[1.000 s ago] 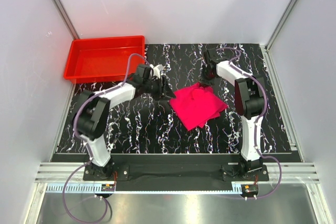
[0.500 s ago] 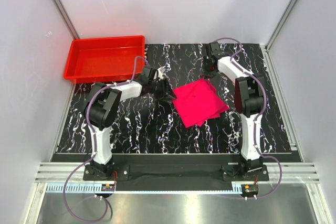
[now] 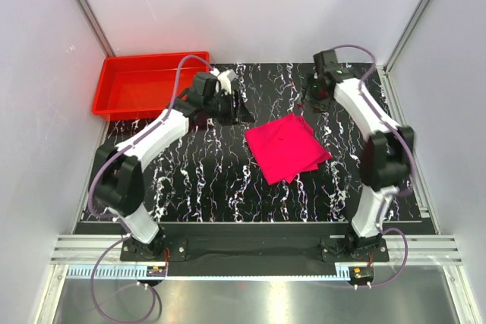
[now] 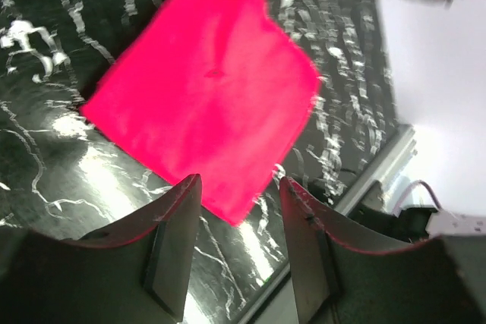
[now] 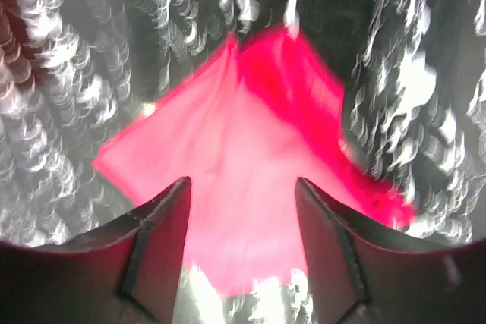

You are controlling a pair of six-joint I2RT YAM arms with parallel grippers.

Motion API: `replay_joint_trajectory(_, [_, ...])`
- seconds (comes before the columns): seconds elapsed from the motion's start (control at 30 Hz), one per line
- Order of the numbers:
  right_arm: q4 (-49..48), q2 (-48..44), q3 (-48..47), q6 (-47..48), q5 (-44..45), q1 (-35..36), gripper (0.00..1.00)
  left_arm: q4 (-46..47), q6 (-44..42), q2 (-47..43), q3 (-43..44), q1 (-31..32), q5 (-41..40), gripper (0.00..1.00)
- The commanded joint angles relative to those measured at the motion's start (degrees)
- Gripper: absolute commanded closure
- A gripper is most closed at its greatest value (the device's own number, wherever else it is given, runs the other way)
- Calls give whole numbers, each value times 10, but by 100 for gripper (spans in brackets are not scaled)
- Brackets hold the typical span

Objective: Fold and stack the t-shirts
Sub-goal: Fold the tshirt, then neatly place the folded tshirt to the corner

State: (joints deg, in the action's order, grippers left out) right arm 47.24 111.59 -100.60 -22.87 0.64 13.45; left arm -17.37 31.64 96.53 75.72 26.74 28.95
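Bright, even, diffuse light from above in the top view. Only faint, soft shadows on the black marbled tabletop (image 3: 197, 180), a sheen along the metal strip (image 3: 250, 297) at the bottom, a slight smear on the right arm (image 3: 386, 158). From the left wrist, glare patches on the tabletop, white wall (image 4: 437, 73) blown out. From the right wrist, heavy motion blur: white veining streaked, magenta t-shirt (image 5: 250, 165) soft-edged.

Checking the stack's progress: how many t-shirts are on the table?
1: a folded pink t-shirt lying on the marbled table, right of centre; another could hide beneath it.
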Motion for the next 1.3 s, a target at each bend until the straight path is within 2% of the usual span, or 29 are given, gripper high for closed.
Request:
replay_joint_trajectory(0.0, [18,-156,168,-87,-81,7,35,-32,-25,-57,-7,7,26,49])
replay_joint_trajectory(0.03, [-5,-192,217,-114,-106,13,27,-48,-29,-74,-25,9,26,48])
replay_joint_trajectory(0.07, [-51,-228,264,-174,-114,18,11,-59,-38,-103,-35,10,24,48])
replay_joint_trajectory(0.1, [-73,-287,342,-199,-132,26,4,-69,-40,-119,-47,13,24,47])
replay_joint_trajectory(0.2, [-130,-355,445,-271,-159,42,0,-101,-41,-182,-94,21,29,46])
replay_joint_trajectory(0.27, [-168,-387,483,-320,-151,69,0,-111,-39,-221,-135,31,23,45])
replay_joint_trajectory(0.37, [-205,-426,536,-409,-90,110,0,-127,-25,-291,-190,41,14,45])
replay_joint_trajectory(0.4, [-221,-436,573,-431,-48,117,0,-130,-21,-322,-207,41,12,44])
replay_joint_trajectory(0.53, [-340,-464,685,-571,27,122,2,-147,-4,-377,-247,43,12,45])
replay_joint_trajectory(0.57, [-385,-453,700,-578,37,123,3,-153,-3,-389,-250,43,11,44])
replay_joint_trajectory(0.63, [-386,-427,710,-580,65,125,3,-171,-5,-413,-249,43,2,43])
replay_joint_trajectory(0.77, [-467,-309,715,-556,45,125,3,-200,-17,-433,-238,43,-6,42])
replay_joint_trajectory(0.87, [-534,-242,726,-586,42,125,5,-208,-15,-447,-232,43,-5,41])
replay_joint_trajectory(0.97, [-532,-209,733,-628,49,126,8,-219,-22,-457,-229,43,-11,40])
replay_joint_trajectory(1.03, [-509,-214,747,-662,66,127,15,-230,-30,-461,-229,40,-15,39])
replay_joint_trajectory(1.1, [-476,-234,746,-671,93,127,19,-233,-34,-461,-229,39,-14,38])
replay_joint_trajectory(1.13, [-431,-240,741,-669,102,127,19,-232,-35,-461,-229,38,-12,38])
replay_joint_trajectory(1.27, [-389,-237,723,-671,127,126,22,-229,-47,-450,-223,29,4,37])
